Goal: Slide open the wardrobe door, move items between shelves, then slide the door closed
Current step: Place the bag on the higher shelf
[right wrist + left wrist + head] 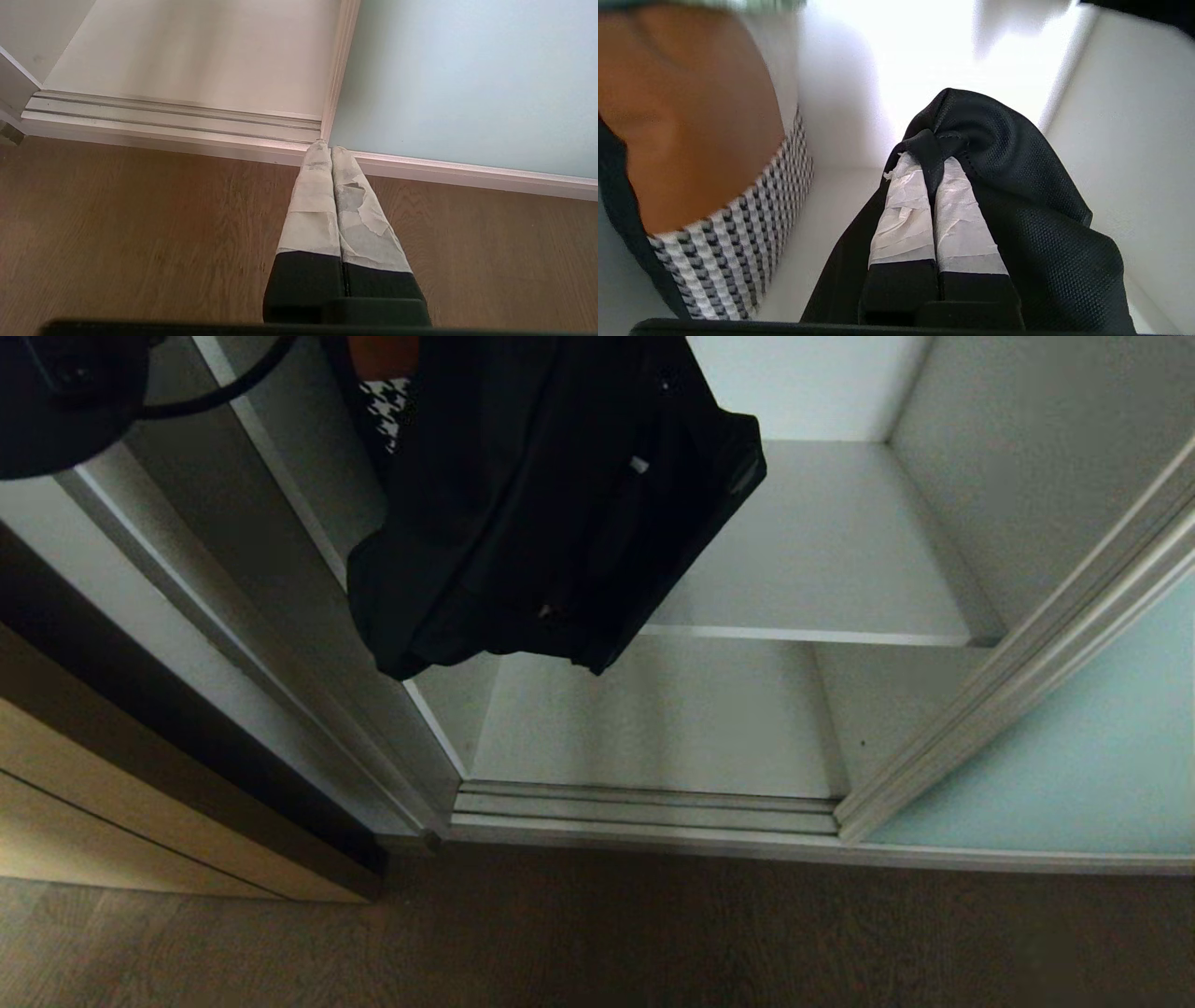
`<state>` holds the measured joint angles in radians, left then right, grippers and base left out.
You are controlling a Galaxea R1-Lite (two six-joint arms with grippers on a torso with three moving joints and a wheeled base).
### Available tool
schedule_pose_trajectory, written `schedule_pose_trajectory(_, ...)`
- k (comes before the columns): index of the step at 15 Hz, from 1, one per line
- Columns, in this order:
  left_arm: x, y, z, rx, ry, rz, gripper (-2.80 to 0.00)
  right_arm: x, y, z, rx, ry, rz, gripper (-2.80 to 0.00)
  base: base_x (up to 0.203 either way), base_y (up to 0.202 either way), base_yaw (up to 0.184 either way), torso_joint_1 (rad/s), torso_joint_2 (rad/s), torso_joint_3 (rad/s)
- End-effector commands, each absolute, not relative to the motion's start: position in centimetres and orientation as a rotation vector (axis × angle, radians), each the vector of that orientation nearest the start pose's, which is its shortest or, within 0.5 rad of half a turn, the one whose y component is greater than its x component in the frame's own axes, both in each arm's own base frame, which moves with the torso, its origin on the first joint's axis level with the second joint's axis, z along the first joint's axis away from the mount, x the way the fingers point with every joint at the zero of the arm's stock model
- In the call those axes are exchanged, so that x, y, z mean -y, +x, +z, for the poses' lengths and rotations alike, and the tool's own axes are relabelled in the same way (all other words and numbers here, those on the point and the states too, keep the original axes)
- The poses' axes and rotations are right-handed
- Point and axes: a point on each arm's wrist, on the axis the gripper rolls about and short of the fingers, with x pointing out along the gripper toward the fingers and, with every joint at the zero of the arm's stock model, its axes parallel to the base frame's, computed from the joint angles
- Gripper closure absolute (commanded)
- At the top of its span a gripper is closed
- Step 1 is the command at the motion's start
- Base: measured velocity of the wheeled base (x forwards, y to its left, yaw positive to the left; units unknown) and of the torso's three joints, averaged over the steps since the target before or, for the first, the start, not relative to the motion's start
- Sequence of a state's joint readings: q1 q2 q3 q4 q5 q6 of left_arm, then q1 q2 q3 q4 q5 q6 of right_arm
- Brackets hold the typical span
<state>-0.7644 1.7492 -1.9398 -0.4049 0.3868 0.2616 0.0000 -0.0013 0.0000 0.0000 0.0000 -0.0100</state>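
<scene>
A black mesh-fabric bag (560,504) hangs in the air before the open wardrobe, above the white shelf (822,551). My left gripper (931,158) is shut on a fold at the top of this black bag (1017,196); in the head view the gripper itself is hidden. Close beside it is an orange and houndstooth item (691,140), which peeks out behind the bag (387,401). The sliding wardrobe door (1074,765) stands pushed to the right. My right gripper (331,148) is shut and empty, low over the wooden floor, pointing at the door's (467,79) lower corner.
The lower shelf (653,719) lies bare behind the ribbed silver floor track (644,807). A wood-and-dark cabinet (112,803) stands to the left of the opening. Brown wooden floor (653,933) runs along the front. Part of my left arm (56,401) shows at the top left.
</scene>
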Motion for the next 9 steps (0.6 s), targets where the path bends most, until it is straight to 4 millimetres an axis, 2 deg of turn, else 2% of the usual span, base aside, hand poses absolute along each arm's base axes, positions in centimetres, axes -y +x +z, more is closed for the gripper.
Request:
schedule_pose_trajectory(1, 18.9, 20.4, 46.9, 0.584, -0.064, -0.294, 0.00, 0.0, -2.3, 7.5, 0.000, -0.010, 0.000, 0.00, 0.000, 0.000, 0.000, 0.000, 0.00, 0.000)
schedule_pose_trajectory(6, 18.7, 18.9, 47.8, 0.645, -0.077, -0.309, 0.00, 0.0, -2.3, 7.5, 0.002, -0.011, 0.000, 0.00, 0.000, 0.000, 0.000, 0.000, 0.00, 0.000)
schedule_pose_trajectory(9, 19.6, 19.8, 47.3, 0.660, -0.090, -0.307, 0.00, 0.0, -2.3, 7.5, 0.001, -0.009, 0.000, 0.00, 0.000, 0.000, 0.000, 0.000, 0.00, 0.000)
